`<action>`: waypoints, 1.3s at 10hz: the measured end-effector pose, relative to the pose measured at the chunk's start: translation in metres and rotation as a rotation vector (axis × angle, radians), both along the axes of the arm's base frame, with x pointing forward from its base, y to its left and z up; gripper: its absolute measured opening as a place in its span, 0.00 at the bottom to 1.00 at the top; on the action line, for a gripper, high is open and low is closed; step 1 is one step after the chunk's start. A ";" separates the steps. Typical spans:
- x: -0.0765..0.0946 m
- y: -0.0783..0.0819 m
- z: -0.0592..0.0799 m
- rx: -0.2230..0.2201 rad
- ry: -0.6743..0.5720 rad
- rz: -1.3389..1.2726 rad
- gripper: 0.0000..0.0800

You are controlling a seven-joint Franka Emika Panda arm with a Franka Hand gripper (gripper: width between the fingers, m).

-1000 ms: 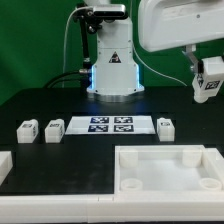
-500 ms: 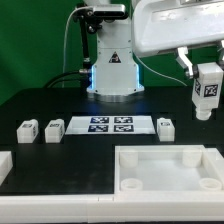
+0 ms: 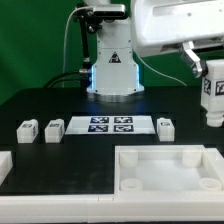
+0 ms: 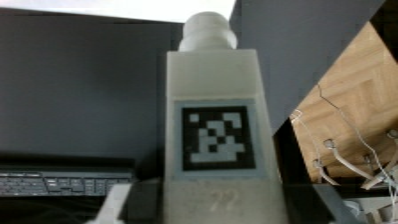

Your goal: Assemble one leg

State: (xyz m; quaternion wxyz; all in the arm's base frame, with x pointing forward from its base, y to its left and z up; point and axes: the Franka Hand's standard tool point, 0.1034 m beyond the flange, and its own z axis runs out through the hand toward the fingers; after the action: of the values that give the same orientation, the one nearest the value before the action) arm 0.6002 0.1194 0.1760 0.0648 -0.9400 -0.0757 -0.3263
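Leg (image 3: 214, 97) upright, clamped in hand (image 3: 207, 68), tag showing

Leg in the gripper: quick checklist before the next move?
1. Grip: the leg is clamped in the gripper, off the table: ok.
2. Pose: the leg is upright, tag facing the exterior view: ok.
3. Visibility: the leg is cut by the exterior view's right edge: not ok.
4. Target: tray part lies flat, no leg fitted in it: ok.
5. Leg lined up over a socket: cannot tell, depth unclear.
6. Three spare legs lie beside the marker board, apart from the tray part: ok.
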 end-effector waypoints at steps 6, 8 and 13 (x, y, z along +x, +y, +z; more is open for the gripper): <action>-0.004 0.010 -0.057 -0.016 0.040 0.051 0.37; -0.002 0.010 -0.057 -0.015 0.038 0.048 0.37; 0.027 0.003 -0.042 -0.017 0.052 0.052 0.37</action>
State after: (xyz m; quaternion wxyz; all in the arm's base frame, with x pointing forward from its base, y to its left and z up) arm 0.6270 0.1222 0.1340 0.0670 -0.9464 -0.1010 -0.2993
